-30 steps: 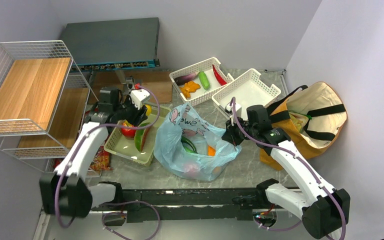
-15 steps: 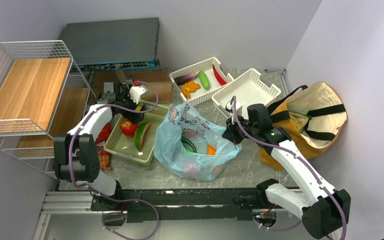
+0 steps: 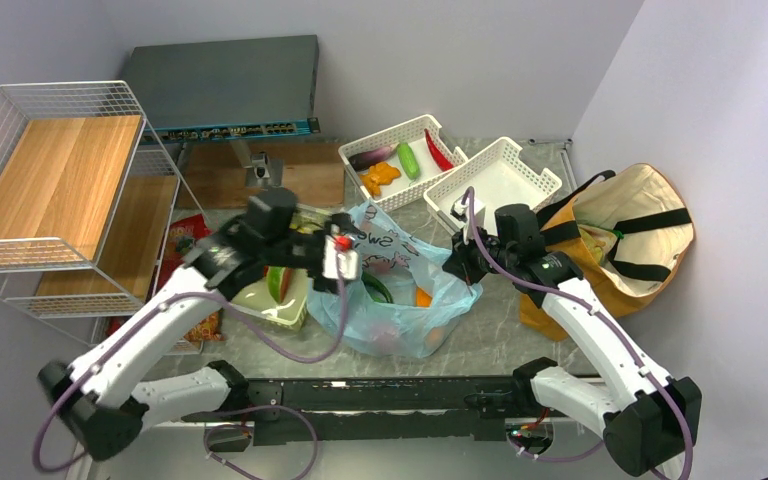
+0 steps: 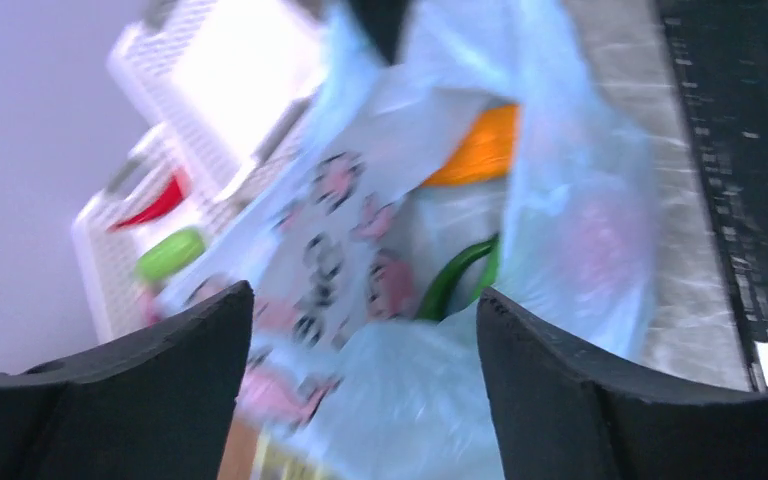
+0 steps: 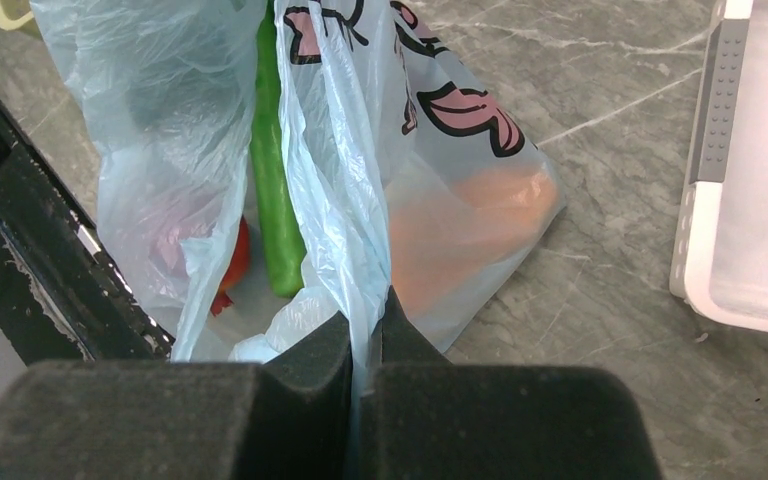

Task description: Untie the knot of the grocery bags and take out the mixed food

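The light-blue plastic grocery bag (image 3: 400, 305) lies mid-table with its mouth open. My right gripper (image 3: 457, 266) is shut on the bag's right rim, the film pinched between its fingers (image 5: 365, 325). Inside the bag are a long green cucumber (image 5: 275, 200), an orange carrot (image 5: 470, 225) and something red (image 5: 235, 262). My left gripper (image 3: 345, 262) hovers open over the bag's left side with only plastic beyond its fingers (image 4: 365, 335); that view is blurred. The mustard canvas tote (image 3: 630, 235) gapes open at right. A watermelon slice (image 3: 280, 283) lies in the green tray (image 3: 260, 305).
At the back stand two white baskets, one (image 3: 400, 160) with eggplant, chili and other toys, one (image 3: 495, 182) bare. A wire rack with wooden shelves (image 3: 55, 190) fills the left. Red snack packs (image 3: 182, 240) lie beside the tray. The black rail (image 3: 390, 395) runs along the near edge.
My left arm has swung from the green tray to the right, over the blue bag, and its jaws have opened wider. The right gripper has kept its hold on the bag rim.
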Motion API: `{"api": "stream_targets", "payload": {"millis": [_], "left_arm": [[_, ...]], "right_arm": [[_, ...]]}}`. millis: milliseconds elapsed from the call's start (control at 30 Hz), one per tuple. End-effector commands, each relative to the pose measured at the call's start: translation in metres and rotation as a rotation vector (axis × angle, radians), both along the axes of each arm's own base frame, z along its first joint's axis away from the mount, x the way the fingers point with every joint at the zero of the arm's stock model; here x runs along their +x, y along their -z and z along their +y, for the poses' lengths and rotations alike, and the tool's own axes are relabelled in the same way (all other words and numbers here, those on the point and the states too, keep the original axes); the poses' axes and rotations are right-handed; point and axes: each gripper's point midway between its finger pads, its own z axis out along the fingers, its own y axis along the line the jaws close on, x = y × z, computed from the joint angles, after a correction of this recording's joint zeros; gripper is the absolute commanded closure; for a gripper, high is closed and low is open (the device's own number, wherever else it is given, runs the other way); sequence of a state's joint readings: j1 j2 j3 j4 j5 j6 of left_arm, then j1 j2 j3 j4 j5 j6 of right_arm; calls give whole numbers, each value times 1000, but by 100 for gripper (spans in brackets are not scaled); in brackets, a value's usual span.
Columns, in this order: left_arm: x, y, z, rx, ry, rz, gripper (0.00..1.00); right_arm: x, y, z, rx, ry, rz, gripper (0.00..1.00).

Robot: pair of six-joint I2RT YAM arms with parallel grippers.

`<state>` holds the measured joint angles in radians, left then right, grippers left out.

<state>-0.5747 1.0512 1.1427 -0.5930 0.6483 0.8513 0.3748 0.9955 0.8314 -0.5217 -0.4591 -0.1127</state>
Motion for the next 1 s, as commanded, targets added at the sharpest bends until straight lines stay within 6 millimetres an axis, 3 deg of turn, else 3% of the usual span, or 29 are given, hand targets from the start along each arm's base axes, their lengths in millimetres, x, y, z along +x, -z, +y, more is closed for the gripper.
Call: {"api": "stream_targets", "payload": {"millis": [0,67,233,333,400,433,533,600,633,733,833,900,967], "left_arm": [[-18,100,-38,313,159,96,11],[-10,133,-44,428,166,76,1],[25,194,-32,691,141,-15,1],[38,216,-16,828,118,-36,1],[35,223,-5,893,132,-23,2],[31,223,1,923,146,0,12],[12,209,2,912,187,110,67],[0,191,-4,843,223,122,92],[-4,179,-9,790,235,107,100],[-3,132,-25,624,218,8,100],[-3,84,-34,469,188,-53,100],[-15,63,-30,407,208,-66,100],[-38,57,-21,372,267,-77,100]], "right_arm": [[2,-8,5,18,-31,-33,100],[2,-5,3,6,-29,-33,100],[0,-2,0,-3,-17,-24,100],[0,-1,-3,-8,1,-23,100],[0,-1,-4,-14,7,-22,100],[0,-1,-5,-14,10,-22,100],[3,-2,-8,-15,28,-25,100],[7,-3,-9,-16,39,-31,100],[10,-5,-9,-17,42,-38,100],[25,-14,-11,-18,61,-64,100],[54,-38,-21,-11,103,-110,100],[72,-56,-32,10,135,-133,100],[80,-67,-39,21,139,-152,100]]}}
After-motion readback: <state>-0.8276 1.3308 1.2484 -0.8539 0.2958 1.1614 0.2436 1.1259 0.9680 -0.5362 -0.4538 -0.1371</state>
